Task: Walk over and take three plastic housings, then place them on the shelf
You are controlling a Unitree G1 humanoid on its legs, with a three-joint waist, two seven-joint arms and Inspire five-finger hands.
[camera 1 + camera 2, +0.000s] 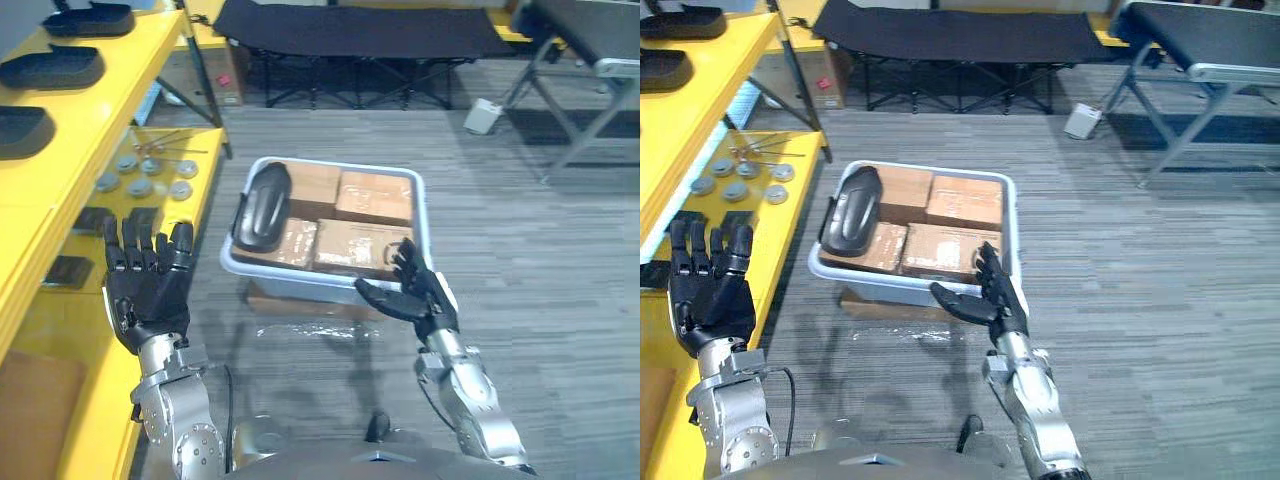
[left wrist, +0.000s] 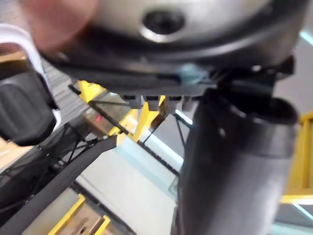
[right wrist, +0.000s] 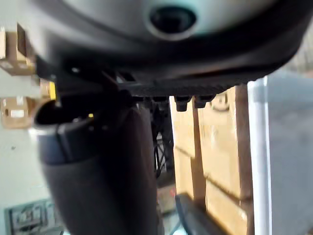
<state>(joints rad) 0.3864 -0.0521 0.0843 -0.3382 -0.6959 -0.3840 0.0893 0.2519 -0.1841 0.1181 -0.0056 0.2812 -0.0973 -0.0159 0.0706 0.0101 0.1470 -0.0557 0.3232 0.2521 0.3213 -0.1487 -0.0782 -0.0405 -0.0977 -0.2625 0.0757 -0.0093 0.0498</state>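
One black plastic housing [image 1: 262, 205] lies in the left end of a pale blue-grey bin [image 1: 424, 215] on the floor, resting on brown cardboard boxes [image 1: 360, 245]. Three more black housings [image 1: 62, 68] sit in a row on the top of the yellow shelf [image 1: 120, 90] at the left. My left hand [image 1: 148, 285] is raised beside the shelf, fingers straight and spread, holding nothing. My right hand [image 1: 415, 290] hovers over the bin's near right corner, open and empty.
Metal discs [image 1: 140, 172] and rods lie on the lower yellow shelf, with dark flat parts [image 1: 95, 220] nearer me. A black cot [image 1: 360, 35] stands at the back, a grey bench frame [image 1: 590, 70] at the far right. A white box [image 1: 483, 116] sits on the carpet.
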